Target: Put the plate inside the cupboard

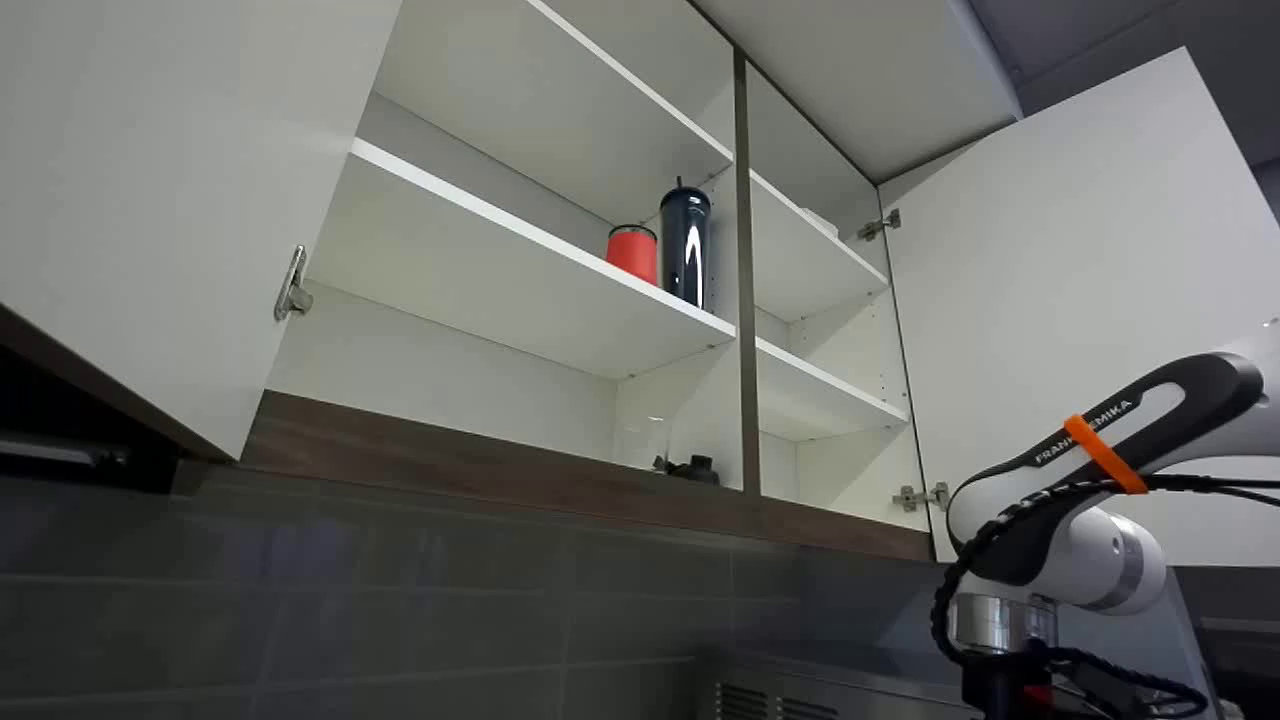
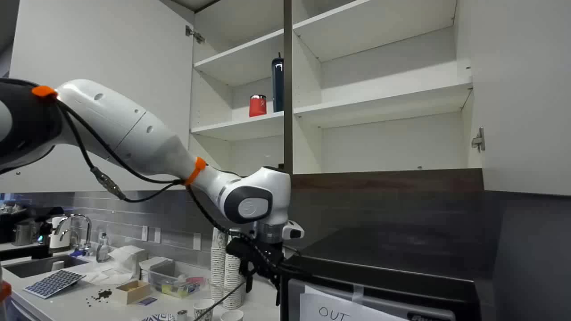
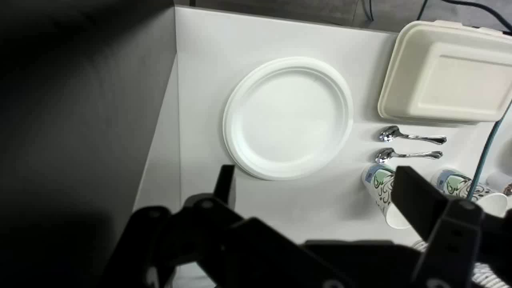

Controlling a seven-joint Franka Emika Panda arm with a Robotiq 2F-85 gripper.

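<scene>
Wrist view: my black two-finger gripper point(image 3: 316, 176) enters from the bottom of the frame, fingers point(image 3: 418, 198) spread wide, white counter point(image 3: 304, 216) showing in the gap. Large round plain white plate point(image 3: 290, 120) lies flat on that counter, middle of the frame, ahead of my fingertips; the tip at lower left of the frame looks just beside its rim, can't tell if touching. Upper right of the frame: cream rectangular moulded container point(image 3: 460, 76). Below it two shiny metal spoons point(image 3: 420, 138), side by side; below those, patterned paper cups point(image 3: 382, 190), partly hidden by my finger at right. Dark grey flat surface point(image 3: 120, 100) fills the left of the frame. Big white wall cupboard point(image 1: 500, 270) with a brown bottom edge shows in both exterior views, flat white doors point(image 1: 1080, 300) swung out. Small red cup point(image 2: 258, 107) with a dark rim and tall dark blue bottle point(image 2: 278, 84) stand upright on a white shelf point(image 2: 241, 128), just beside each other, by the dark central post point(image 2: 288, 89). In an exterior view my white and black arm point(image 2: 134, 129) reaches in from the left edge, gripper low at centre of the frame, near tall stacks of paper cups point(image 2: 217, 272) and a black box-shaped appliance point(image 2: 383, 271) at lower right
</scene>
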